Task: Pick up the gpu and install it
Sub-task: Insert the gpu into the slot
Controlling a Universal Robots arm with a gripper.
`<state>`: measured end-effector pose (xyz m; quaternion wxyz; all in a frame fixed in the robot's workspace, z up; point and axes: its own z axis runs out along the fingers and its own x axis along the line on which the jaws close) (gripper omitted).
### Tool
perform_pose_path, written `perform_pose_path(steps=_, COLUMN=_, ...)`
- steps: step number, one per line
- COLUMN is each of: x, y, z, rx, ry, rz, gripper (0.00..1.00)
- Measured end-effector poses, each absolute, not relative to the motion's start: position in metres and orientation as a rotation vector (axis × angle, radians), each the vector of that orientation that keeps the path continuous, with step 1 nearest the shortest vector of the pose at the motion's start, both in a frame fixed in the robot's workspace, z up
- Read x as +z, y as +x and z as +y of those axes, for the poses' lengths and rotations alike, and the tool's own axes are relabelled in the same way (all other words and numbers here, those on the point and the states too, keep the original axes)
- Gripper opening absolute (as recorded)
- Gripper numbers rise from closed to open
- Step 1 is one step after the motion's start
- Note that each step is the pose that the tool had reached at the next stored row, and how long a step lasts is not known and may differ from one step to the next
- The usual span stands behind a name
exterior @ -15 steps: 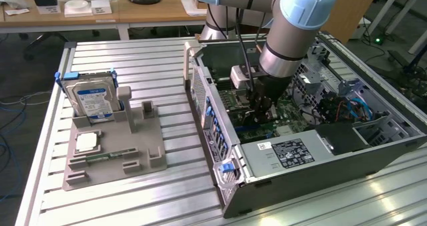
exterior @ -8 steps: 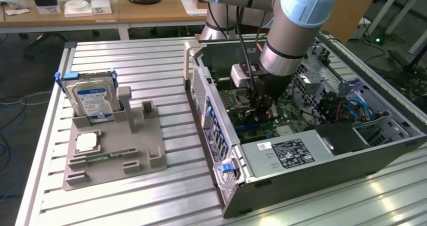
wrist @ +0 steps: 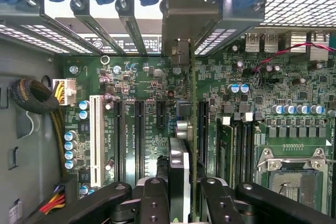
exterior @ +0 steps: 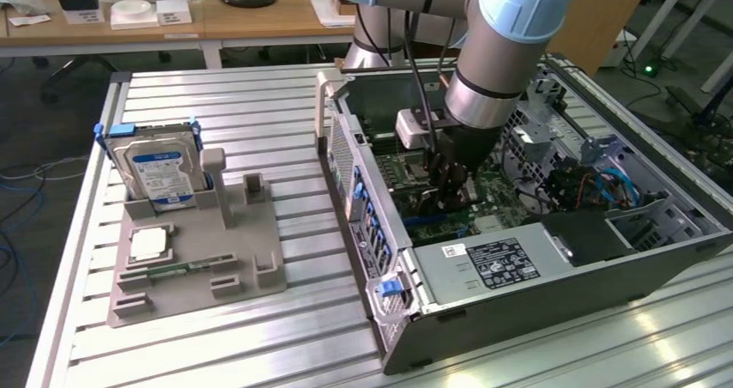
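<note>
The gpu (wrist: 178,157) stands on edge in the wrist view, a thin dark card with its metal bracket (wrist: 186,19) up against the rear slot openings of the case. My gripper (wrist: 185,196) is shut on it, one black finger (wrist: 152,198) on each side. The card runs along the green motherboard (wrist: 142,72), beside the black expansion slots (wrist: 139,129); I cannot tell whether it sits in a slot. In the exterior view my gripper (exterior: 451,189) reaches down inside the open computer case (exterior: 378,233), with the gpu (exterior: 441,206) dark below it.
Left of the case, a grey fixture (exterior: 246,259) holds the silver hard drive (exterior: 160,169), a processor chip (exterior: 149,244) and a green memory stick (exterior: 184,269). Inside the case are the power supply (exterior: 504,263), blue cables (exterior: 596,186), a processor socket (wrist: 294,174) and a cable bundle (wrist: 34,95).
</note>
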<state>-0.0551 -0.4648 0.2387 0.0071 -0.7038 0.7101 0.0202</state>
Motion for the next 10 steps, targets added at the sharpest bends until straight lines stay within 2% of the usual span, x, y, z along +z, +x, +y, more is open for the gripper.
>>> perform_pose_path(steps=10, x=0.2387, y=-0.0554, z=-0.4618, rx=0.063, ry=-2.201, rz=2.221, gripper=0.28)
